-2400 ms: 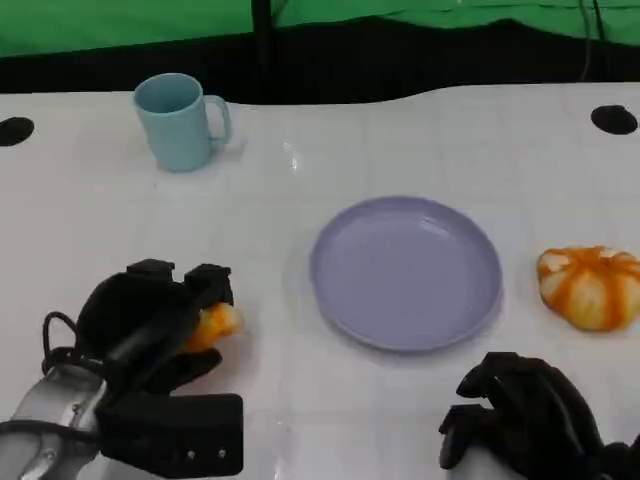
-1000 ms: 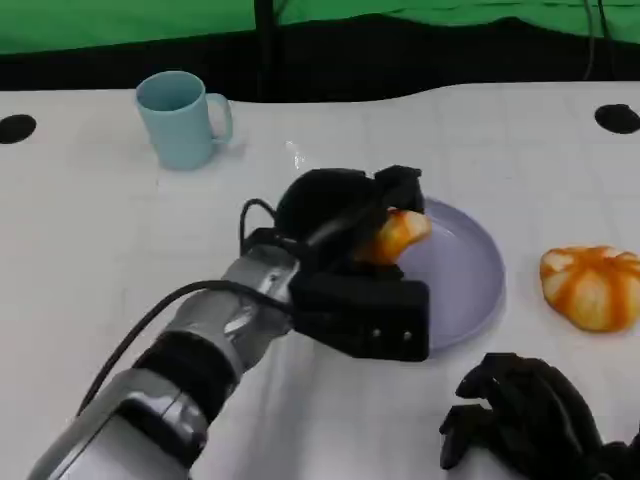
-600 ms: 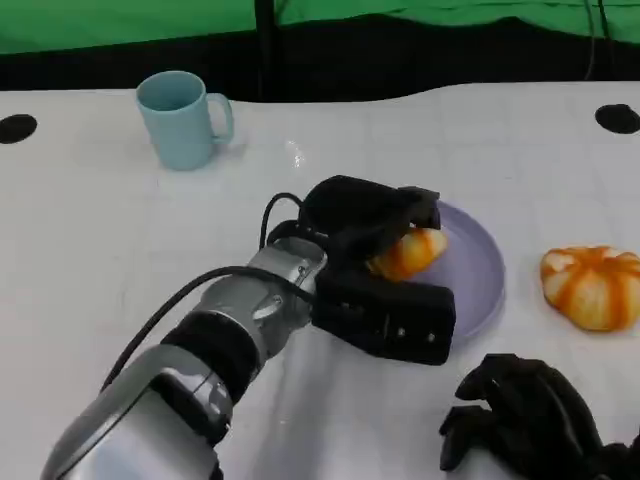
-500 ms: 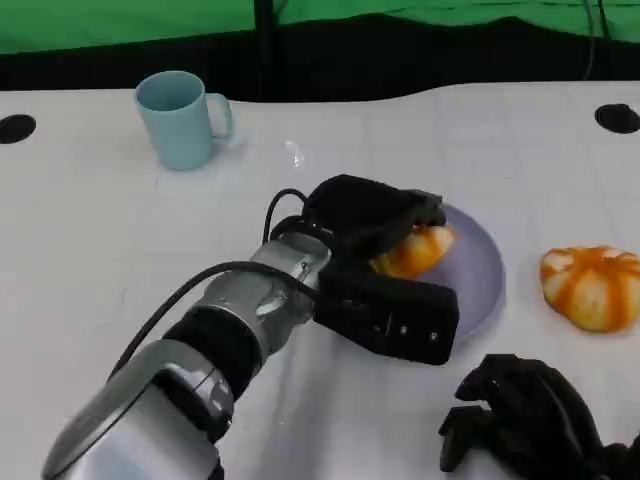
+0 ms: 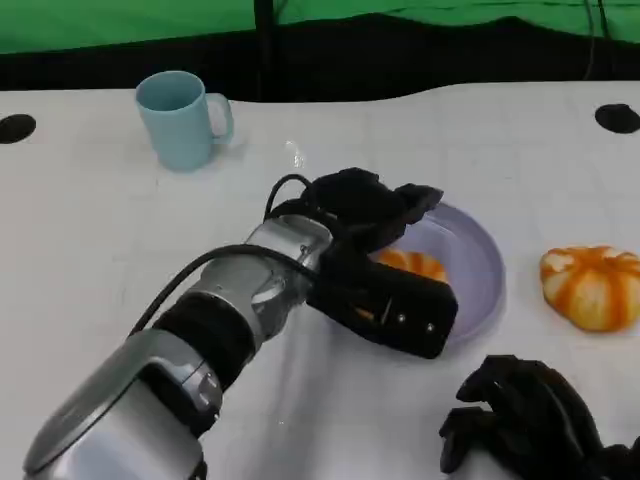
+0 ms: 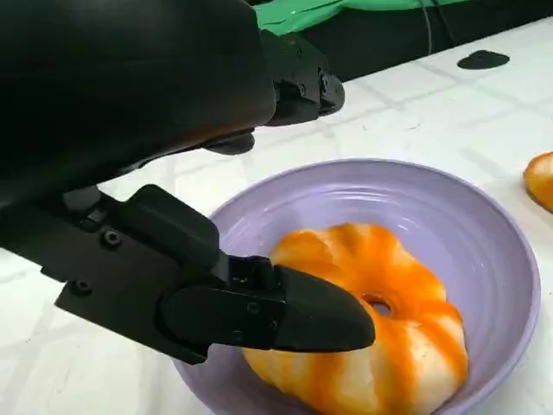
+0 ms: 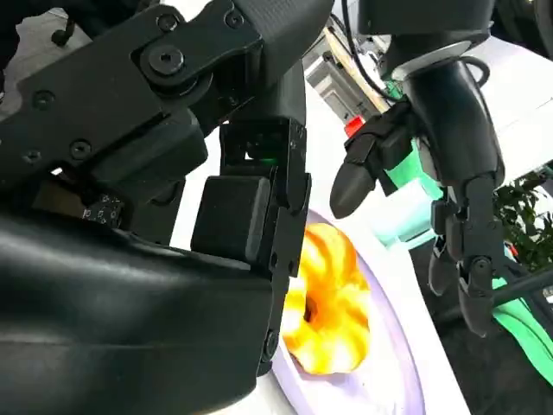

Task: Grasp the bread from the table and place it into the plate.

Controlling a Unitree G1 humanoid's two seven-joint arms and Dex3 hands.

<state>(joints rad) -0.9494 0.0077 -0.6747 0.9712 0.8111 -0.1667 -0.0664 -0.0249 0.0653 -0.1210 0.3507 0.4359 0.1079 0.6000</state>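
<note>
The orange-and-white bread lies in the lilac plate at the table's middle. My left hand hovers over the plate's near-left part with its fingers spread and lifted off the bread. The left wrist view has the bread resting inside the plate, the thumb tip beside it and the other fingers raised clear. In the right wrist view the bread sits below the left hand. My right hand rests at the near right, fingers curled, holding nothing.
A second orange-and-white bun lies on the table right of the plate. A light blue mug stands at the far left. Black discs mark the table's far corners. A dark edge and green cloth run behind the table.
My left hand carried the bread from the near left over to the plate, set it down and spread its fingers off it. The right hand has stayed still.
</note>
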